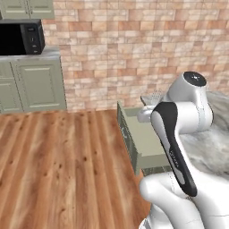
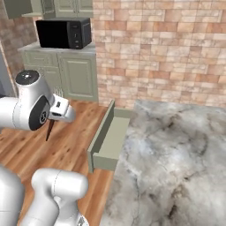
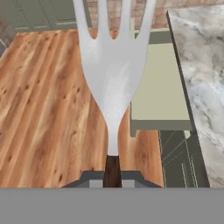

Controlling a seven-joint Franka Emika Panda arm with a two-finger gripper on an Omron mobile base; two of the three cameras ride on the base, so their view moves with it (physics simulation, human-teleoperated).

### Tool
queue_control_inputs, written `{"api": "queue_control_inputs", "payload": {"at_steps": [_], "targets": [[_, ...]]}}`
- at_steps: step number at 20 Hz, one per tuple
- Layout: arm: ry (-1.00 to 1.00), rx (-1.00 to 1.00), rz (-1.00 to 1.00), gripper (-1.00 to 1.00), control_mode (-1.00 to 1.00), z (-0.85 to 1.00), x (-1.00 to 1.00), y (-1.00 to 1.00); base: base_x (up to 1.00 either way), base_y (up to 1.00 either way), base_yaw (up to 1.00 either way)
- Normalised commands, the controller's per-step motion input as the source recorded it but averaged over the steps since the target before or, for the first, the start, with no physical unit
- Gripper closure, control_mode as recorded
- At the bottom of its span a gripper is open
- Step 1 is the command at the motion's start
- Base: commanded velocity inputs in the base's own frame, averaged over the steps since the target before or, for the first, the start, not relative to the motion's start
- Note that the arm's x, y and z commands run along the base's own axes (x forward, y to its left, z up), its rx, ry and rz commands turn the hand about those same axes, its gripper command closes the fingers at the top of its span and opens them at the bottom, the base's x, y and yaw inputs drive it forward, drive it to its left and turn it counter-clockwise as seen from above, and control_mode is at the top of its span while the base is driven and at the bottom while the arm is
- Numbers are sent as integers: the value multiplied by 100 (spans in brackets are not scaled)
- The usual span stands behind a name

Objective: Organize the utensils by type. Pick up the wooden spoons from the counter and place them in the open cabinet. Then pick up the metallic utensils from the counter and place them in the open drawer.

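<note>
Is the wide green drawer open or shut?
Open: the wide sage-green drawer juts from the grey marbled counter, showing its inside.

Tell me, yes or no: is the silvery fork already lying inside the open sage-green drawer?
No. The silvery fork with the dark handle is held in the fingers, above the wooden floor beside the open sage-green drawer.

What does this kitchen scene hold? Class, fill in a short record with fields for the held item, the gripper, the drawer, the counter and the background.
Held item: silvery fork with thin dark handle, prongs pointing away from the hand
Gripper: gripper shut on the fork's handle, over the wooden floor
Drawer: sage-green box drawer, pulled open, nothing visible inside
Counter: grey-white marbled stone counter, beside the drawer
Background: black microwave, brick wall
</note>
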Motion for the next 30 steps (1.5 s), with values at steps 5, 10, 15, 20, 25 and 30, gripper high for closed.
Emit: {"api": "queue_control_inputs", "payload": {"at_steps": [5,10,15,20,25,30], "targets": [[11,5,0,100,-100,-20,67,-4,0,0,0],[1,6,1,100,-100,-37,59,-28,0,0,0],[4,2,0,100,-100,-46,50,-19,0,0,0],[12,0,0,100,-100,-37,42,-15,0,0,0],[2,2,0,100,-100,-16,18,-39,0,0,0],[2,2,0,100,-100,-28,35,-29,0,0,0]]}}
